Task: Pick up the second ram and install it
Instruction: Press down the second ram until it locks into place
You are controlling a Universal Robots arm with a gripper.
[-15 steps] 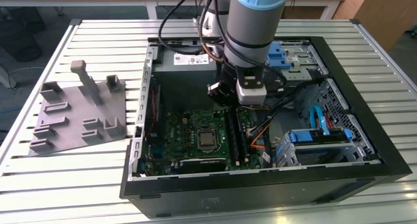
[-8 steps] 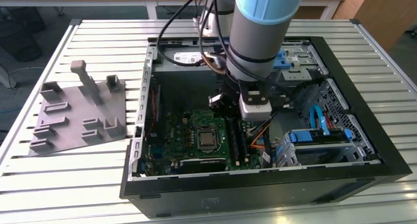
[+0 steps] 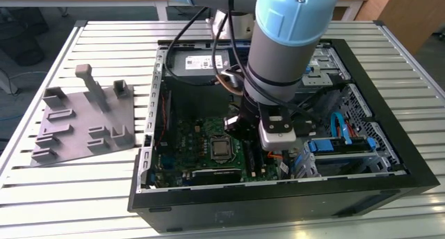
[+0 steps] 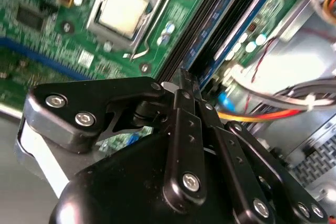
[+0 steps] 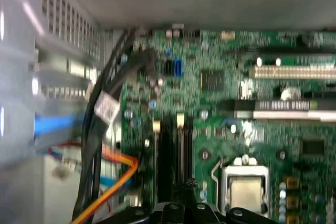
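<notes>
Your pincer (image 4: pixel 181 80) hangs right over the black memory slots (image 4: pixel 210 30) beside the processor socket (image 4: pixel 123 11); its fingers look together, and you cannot tell whether the second ram sits between them.

Open black metal computer case (image 3: pixel 278 197) on slatted white tabletop (image 3: pixel 70 192); grey-and-blue robot arm (image 3: pixel 278 57) reaching inside case, above green motherboard (image 3: pixel 191 140); grey plastic fixture tray (image 3: pixel 83 124) beside case.
</notes>
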